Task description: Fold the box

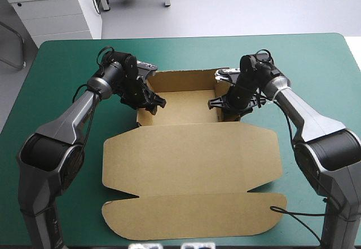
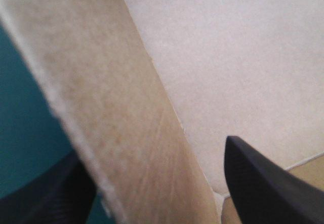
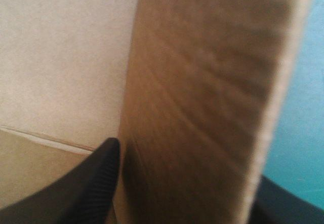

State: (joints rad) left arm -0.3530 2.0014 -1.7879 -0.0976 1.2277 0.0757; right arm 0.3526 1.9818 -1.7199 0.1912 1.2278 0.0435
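Where the left end effector [image 1: 151, 102] meets the brown box [image 1: 189, 142], its black fingers [image 2: 258, 183] are open around the box's raised left wall [image 2: 126, 107] — one outside, one inside. The box lies at the middle of the teal-green desk [image 1: 56, 63]: an open tray [image 1: 186, 107] at its far part, the lid [image 1: 192, 164] spread flat on its near side. At the box's right wall [image 3: 202, 107], the right end effector [image 1: 221, 103] straddles the board the same way — fingers on either face.
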